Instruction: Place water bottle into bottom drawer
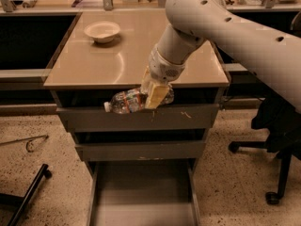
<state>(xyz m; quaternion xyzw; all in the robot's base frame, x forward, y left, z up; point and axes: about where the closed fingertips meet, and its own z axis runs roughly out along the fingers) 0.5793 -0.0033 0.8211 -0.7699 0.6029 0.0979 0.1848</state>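
My gripper (153,94) is shut on the water bottle (127,101), a clear ribbed bottle with a dark-and-red label and a white cap pointing left. It holds the bottle sideways in the air in front of the counter's front edge, level with the top drawer (141,117). The bottom drawer (141,192) is pulled out below, a wide shallow grey tray with a bare floor. The middle drawer (141,149) is slightly out between them.
A white bowl (102,31) sits at the back left of the tan counter top (94,65). An office chair base (273,173) stands on the right. A dark bar (26,194) and a wire lie on the speckled floor at left.
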